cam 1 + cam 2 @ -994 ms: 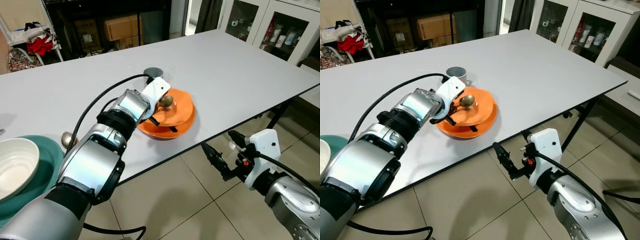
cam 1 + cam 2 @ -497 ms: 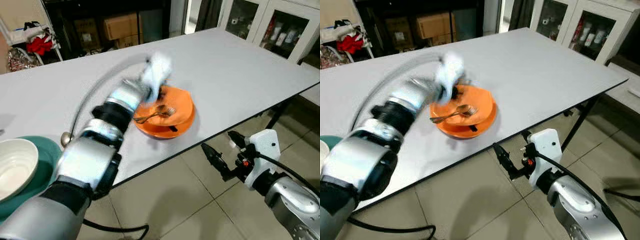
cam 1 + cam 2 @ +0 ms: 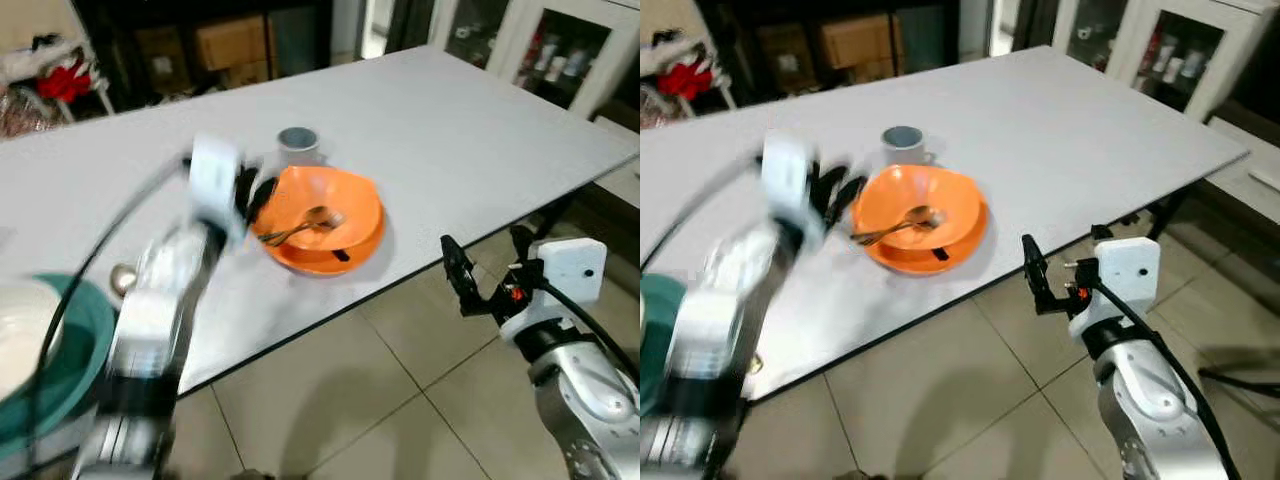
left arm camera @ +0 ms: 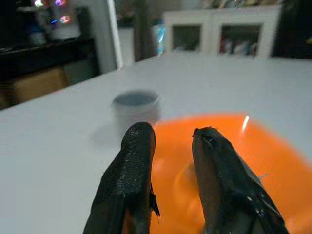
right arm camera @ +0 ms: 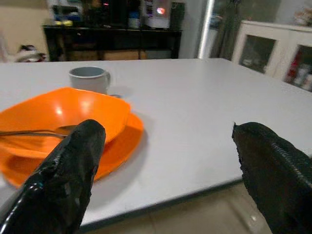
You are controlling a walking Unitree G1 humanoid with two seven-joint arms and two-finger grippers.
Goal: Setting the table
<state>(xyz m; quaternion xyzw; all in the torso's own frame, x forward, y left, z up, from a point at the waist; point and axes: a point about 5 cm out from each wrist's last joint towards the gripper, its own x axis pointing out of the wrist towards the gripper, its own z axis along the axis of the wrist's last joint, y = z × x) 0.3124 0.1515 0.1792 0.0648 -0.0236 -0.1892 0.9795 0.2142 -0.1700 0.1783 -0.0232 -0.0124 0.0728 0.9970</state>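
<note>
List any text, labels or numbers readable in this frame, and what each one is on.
None can be read.
Cardboard boxes behind the table: any print is too blurred.
Bottles in the white cabinet: labels too small and blurred.
Orange bowl, grey cup and both tools: no markings visible.

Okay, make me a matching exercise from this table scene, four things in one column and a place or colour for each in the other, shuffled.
Things:
1. spoon
2. cup
3. orange bowl
4. right tool

Matches:
A. grey, behind the bowl
B. open, off the table edge, over the floor
C. lying inside the bowl
D. sitting on an orange plate

Pairs: 1-C, 2-A, 3-D, 4-B
</note>
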